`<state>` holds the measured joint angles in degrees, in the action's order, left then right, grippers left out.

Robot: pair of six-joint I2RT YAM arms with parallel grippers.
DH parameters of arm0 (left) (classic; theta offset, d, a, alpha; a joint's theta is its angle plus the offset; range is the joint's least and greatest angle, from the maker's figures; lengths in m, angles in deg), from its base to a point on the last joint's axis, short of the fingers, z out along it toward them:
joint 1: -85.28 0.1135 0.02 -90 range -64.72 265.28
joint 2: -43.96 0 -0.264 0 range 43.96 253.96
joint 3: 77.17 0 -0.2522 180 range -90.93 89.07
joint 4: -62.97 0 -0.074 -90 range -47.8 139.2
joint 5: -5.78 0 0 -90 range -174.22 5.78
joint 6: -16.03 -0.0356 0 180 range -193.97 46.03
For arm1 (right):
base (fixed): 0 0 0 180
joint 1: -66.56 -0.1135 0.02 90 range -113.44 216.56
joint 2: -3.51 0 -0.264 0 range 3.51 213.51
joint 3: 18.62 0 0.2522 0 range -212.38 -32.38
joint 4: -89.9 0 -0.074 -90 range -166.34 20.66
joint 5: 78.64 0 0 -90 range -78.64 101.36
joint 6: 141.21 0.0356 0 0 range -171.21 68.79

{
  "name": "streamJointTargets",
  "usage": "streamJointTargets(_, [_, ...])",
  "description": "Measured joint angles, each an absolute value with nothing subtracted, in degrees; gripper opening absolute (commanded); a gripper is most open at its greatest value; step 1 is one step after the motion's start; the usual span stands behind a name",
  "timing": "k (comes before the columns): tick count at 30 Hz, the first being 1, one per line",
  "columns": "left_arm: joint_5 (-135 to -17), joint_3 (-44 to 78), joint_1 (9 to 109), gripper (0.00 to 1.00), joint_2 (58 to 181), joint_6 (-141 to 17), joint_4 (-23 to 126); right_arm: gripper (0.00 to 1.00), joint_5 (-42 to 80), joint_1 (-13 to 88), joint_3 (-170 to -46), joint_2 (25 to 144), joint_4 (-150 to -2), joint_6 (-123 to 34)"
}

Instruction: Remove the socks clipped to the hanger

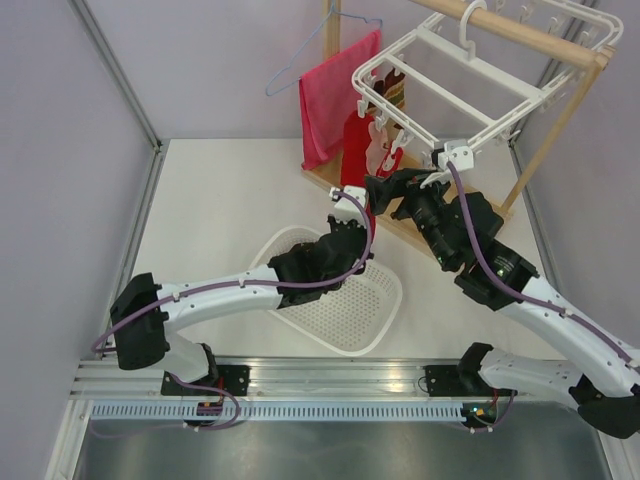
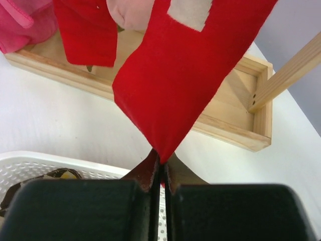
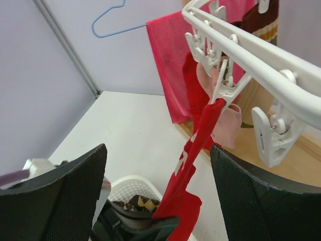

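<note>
Looking from above, the left hand (image 1: 350,205) sits under the hanger (image 1: 470,75). Its wrist view shows it shut tight on the tip of the red sock (image 2: 185,75), which hangs just above. The right hand (image 3: 158,155) gapes wide and empty below the clip (image 3: 224,90); next, probably, it closes near the clip.

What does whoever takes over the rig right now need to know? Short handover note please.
Left gripper: shut on the lower tip of a red sock, which is stretched taut.
Right gripper: open, holding nothing, up beside the hanger.
Things: the held sock's top is in a hanger clip. A second red sock, a pale pink sock and a striped sock hang there too.
Done: one patterned sock lies in the white basket.
Left: free the held sock, then the others.
</note>
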<state>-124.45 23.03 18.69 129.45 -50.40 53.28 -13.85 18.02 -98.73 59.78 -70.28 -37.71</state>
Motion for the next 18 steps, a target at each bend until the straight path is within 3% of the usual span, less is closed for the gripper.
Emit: streamJointTargets(18, [-120.95, 23.68, 18.38, 0.02, 126.52, -49.79, 51.55, 0.93, -33.88, 16.91, -103.6, 68.4, -71.24, -37.54])
